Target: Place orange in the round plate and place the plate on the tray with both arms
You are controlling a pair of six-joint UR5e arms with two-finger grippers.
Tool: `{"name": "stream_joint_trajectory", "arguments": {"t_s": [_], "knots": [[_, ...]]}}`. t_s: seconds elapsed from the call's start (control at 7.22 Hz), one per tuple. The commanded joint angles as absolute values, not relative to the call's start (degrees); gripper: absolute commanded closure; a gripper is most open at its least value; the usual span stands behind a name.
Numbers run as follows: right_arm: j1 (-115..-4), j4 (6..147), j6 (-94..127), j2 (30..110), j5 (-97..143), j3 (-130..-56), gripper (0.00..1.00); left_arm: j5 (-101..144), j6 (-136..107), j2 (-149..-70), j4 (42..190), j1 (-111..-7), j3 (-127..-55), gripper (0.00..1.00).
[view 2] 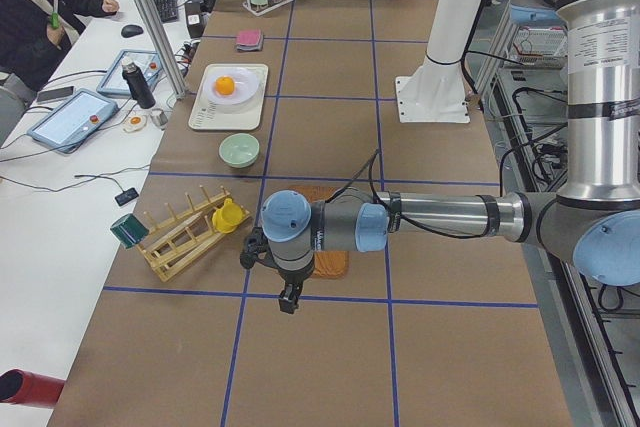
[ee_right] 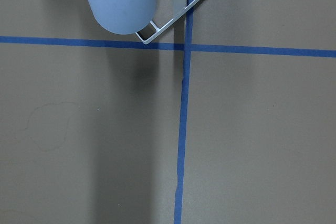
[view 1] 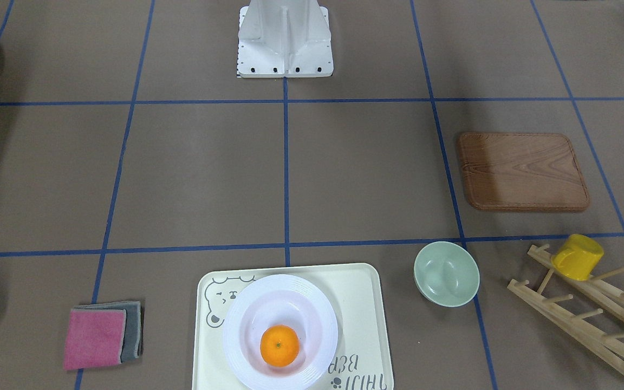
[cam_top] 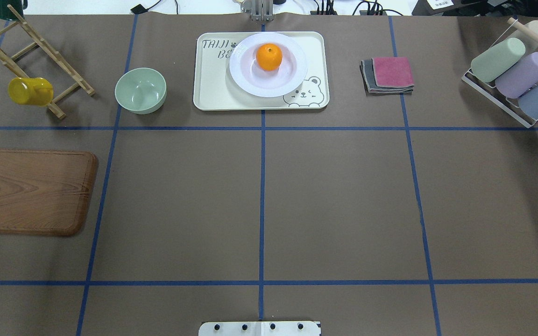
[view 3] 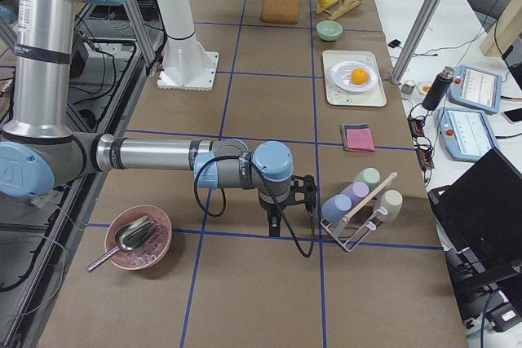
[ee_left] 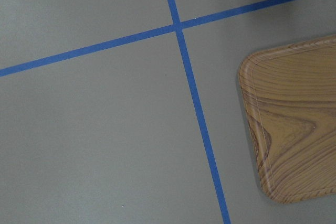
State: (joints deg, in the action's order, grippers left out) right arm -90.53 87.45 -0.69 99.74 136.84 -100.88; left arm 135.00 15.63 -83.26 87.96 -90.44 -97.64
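Observation:
The orange (view 1: pixel 279 345) lies in the white round plate (view 1: pixel 233 330), and the plate stands on the cream bear tray (view 1: pixel 361 311). From overhead, the orange (cam_top: pixel 269 57), plate (cam_top: pixel 239 70) and tray (cam_top: pixel 213 91) are at the table's far middle. Both arms are far from them. My left gripper (view 2: pixel 288 297) hangs over the table's left end beside the wooden board (view 2: pixel 328 259). My right gripper (view 3: pixel 274 224) hangs at the right end by the cup rack (view 3: pixel 359 201). Both are open. Neither wrist view shows any fingers.
A pale-green bowl (cam_top: pixel 140 90) sits left of the tray, with a wooden rack and yellow cup (cam_top: pixel 30 91) beyond it. Folded pink and grey cloths (cam_top: pixel 389 73) lie right of the tray. A pink bowl with a spoon (view 3: pixel 139 238) is near the right arm. A person (view 2: pixel 40 17) sits at the side desk.

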Motion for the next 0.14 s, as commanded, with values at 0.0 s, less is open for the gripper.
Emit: {"name": "stream_joint_trajectory", "arguments": {"t_s": [0.0], "knots": [[-90.53,87.45,-0.88,99.84,136.85,-100.9,0.0,135.0,15.56,-83.23,87.98,-90.61,-97.73,0.01]]}}
